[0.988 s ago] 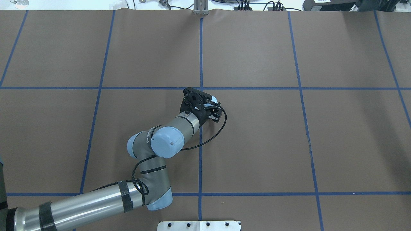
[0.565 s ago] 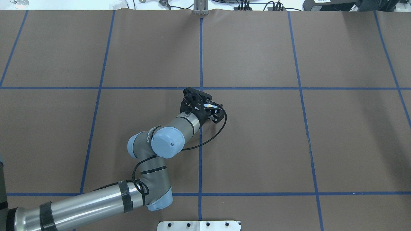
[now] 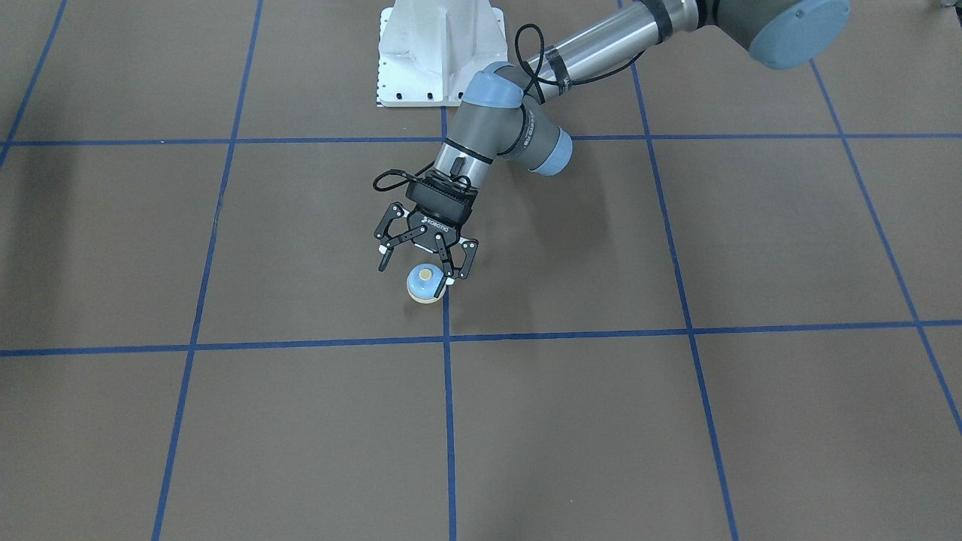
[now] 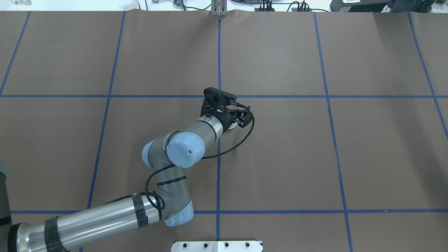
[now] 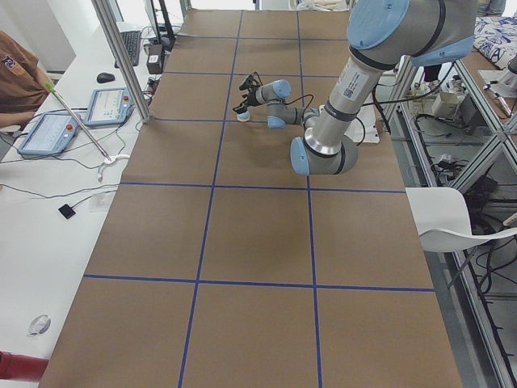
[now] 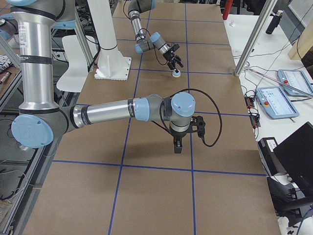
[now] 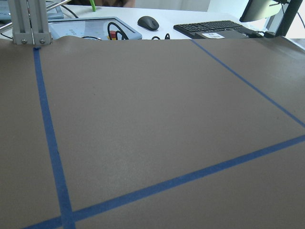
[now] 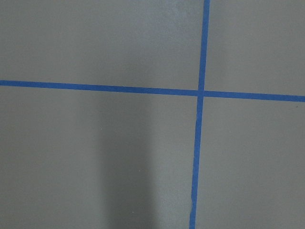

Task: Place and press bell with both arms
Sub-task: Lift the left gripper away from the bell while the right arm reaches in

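The left gripper (image 3: 418, 271), clamped on the bell (image 3: 425, 285) a moment ago, now stands wide open and empty over it, the bell sitting on the table (image 3: 676, 413) just left of frame centre, so placing looks done and pressing remains; how far the right gripper (image 6: 177, 146) is open cannot be told.

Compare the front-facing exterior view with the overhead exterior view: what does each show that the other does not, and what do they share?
Only the front-facing view shows the whole bell, sitting on the table button up, and the left hand open over it, one fingertip by its rim. Only the overhead view shows the table's far edge with a metal post and cables; there the left arm hides nearly all of the bell. Both show that arm, the brown table, blue tape lines and the white pedestal.
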Controlling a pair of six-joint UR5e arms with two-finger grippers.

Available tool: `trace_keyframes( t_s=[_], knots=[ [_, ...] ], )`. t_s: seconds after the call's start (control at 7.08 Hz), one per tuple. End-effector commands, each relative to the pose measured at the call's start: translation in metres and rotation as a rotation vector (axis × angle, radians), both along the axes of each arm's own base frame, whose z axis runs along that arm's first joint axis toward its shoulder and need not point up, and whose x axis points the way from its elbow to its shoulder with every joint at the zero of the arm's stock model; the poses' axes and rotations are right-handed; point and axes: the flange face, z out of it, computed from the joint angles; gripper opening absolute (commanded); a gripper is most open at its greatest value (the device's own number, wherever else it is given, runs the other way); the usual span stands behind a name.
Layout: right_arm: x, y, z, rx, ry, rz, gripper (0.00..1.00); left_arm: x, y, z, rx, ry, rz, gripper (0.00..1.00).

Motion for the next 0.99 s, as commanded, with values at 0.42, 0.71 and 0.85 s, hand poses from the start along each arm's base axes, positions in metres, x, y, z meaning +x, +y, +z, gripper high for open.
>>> trace_keyframes(
  t_s=[0.42,0.71,0.85],
  knots=[
    [-0.094,-0.082,-0.126,0.058,-0.018,-0.021,1.00,-0.168,-0.165,0.030,-0.284,-0.212,0.156,1.00],
    [-0.222,-0.102,-0.229,-0.014,-0.053,0.000,1.00,-0.244,-0.196,0.092,-0.314,-0.318,0.238,1.00],
    [-0.278,-0.099,-0.277,-0.040,-0.051,0.031,1.00,-0.275,-0.199,0.131,-0.300,-0.377,0.238,1.00]
  ],
)
